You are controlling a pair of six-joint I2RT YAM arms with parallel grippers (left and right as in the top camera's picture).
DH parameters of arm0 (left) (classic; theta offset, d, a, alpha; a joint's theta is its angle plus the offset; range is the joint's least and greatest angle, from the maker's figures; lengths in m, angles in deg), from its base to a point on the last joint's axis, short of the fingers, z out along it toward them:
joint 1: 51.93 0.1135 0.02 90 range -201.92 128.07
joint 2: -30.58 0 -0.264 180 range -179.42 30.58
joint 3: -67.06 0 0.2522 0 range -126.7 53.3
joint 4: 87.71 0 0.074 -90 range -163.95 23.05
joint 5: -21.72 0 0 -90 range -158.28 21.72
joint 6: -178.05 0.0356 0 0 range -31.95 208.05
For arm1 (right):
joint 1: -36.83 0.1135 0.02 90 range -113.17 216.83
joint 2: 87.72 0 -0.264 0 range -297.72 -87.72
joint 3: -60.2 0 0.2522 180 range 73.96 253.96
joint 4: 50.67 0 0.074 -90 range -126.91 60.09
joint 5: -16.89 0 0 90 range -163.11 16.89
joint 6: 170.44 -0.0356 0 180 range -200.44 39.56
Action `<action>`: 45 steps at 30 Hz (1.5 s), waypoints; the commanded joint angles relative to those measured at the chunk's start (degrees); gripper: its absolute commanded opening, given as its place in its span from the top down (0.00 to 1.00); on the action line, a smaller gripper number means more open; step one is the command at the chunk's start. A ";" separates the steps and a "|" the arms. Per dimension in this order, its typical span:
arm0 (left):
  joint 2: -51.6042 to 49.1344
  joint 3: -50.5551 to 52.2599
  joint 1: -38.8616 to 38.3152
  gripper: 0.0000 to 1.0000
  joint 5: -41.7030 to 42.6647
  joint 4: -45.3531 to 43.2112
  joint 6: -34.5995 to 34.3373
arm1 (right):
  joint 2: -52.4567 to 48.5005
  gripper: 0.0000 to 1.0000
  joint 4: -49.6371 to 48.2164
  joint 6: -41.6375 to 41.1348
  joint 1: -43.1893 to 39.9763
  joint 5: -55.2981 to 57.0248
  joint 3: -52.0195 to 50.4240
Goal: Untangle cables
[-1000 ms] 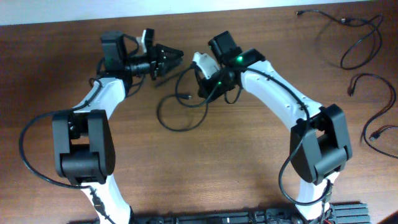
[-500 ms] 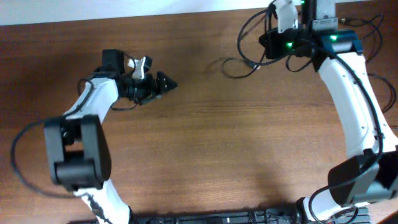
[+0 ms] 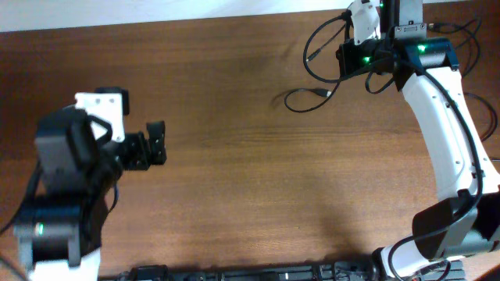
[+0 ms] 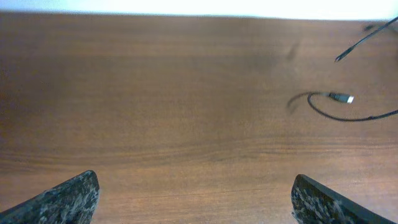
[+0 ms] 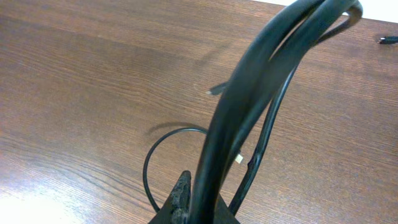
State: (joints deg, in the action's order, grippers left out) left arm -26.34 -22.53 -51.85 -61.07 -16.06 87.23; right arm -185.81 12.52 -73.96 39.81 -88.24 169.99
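Note:
One thin black cable (image 3: 311, 48) hangs from my right gripper (image 3: 346, 59), which is shut on it at the table's far right. Its lower loop and metal-tipped plug (image 3: 325, 94) hang above the wood. In the right wrist view the held cable (image 5: 261, 81) rises thick and close from the gripper (image 5: 200, 210), with a thin loop (image 5: 148, 168) hanging over the table below. My left gripper (image 3: 158, 143) stands wide open at the left, far from the cable, with nothing between its fingers (image 4: 74, 198). The left wrist view shows the plug end (image 4: 342, 98) far off at the upper right.
More thin black cable (image 3: 471, 26) lies at the far right corner, partly behind my right arm. Another strand (image 3: 491, 117) curves along the right edge. Thick black wires run along both arms. The table (image 3: 250, 179) is brown wood.
My left arm has pulled back to the left and toward the front edge, and its gripper has opened wide. My right arm carried the cable from the middle to the far right and holds it there.

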 commanded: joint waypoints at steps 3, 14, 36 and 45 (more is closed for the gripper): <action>8.20 -0.28 0.09 0.01 -1.05 0.11 1.31 | 1.25 0.96 0.72 0.52 -0.02 1.03 1.16; 9.75 -0.28 0.09 0.01 -1.05 0.11 1.31 | 1.31 0.96 -7.63 0.57 -0.04 0.83 1.18; 9.75 -0.28 0.09 0.01 -1.05 0.13 1.31 | -16.44 0.96 -23.69 14.71 -7.37 -4.72 1.14; 9.75 -0.28 0.09 0.01 -1.05 0.11 1.31 | -24.79 0.38 -23.82 10.32 -10.60 -7.04 1.11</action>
State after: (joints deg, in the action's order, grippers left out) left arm -16.55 -22.51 -51.85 -61.49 -15.89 87.67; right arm -209.33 -11.32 -62.09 28.91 -93.16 170.54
